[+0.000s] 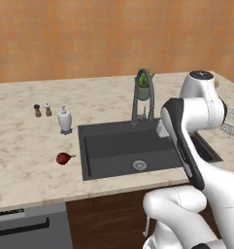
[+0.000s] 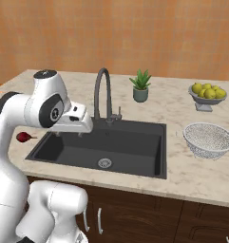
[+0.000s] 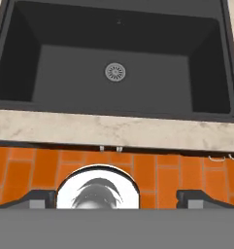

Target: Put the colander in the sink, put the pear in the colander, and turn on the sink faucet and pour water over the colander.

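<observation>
Step one pending: colander (image 2: 208, 139) on worktop right of sink (image 2: 63, 151). Tool (image 3: 116, 195) wide open, empty. Next: reach colander.

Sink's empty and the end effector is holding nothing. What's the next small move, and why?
Probably swing the open end effector right, toward the colander. It sits on the counter right of the sink, which holds nothing yet, and the pear lies on the counter left of it, so the colander goes first.
</observation>
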Tool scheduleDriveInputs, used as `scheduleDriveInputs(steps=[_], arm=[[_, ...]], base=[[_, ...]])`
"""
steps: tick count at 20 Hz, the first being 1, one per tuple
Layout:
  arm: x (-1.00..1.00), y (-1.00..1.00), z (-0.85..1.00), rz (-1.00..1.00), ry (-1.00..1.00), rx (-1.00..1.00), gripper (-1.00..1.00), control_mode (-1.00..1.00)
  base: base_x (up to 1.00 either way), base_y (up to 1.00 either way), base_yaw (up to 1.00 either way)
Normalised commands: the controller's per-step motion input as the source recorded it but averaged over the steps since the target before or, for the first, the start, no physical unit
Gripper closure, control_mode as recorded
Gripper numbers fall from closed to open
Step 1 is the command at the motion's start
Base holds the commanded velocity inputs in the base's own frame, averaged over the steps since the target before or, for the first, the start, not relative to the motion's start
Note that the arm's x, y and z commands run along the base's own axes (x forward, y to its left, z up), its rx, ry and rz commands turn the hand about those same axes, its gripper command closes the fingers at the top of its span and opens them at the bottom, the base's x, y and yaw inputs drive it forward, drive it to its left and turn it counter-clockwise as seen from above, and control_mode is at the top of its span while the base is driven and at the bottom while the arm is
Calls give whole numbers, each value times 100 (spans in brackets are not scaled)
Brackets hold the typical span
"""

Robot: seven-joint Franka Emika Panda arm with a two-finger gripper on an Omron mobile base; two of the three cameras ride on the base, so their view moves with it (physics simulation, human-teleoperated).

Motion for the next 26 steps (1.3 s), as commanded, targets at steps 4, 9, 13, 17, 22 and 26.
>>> scheduleDriveInputs(steps=[4,9,13,17,22,26], arm=[[2,-64,0,-20,6,-1,-100,-100],[6,-69,0,-48,1,6,-100,-100],[10,-55,0,-59,3,6,-100,-100],[10,-27,0,-70,-4,7,-100,-100],[12,-39,-5,-74,-1,0,-100,-100],[1,-42,0,-51,-3,10,-100,-100]], base=[[0,0,0],[0,0,0],[0,0,0],[0,0,0],[0,0,0],[0,0,0]])
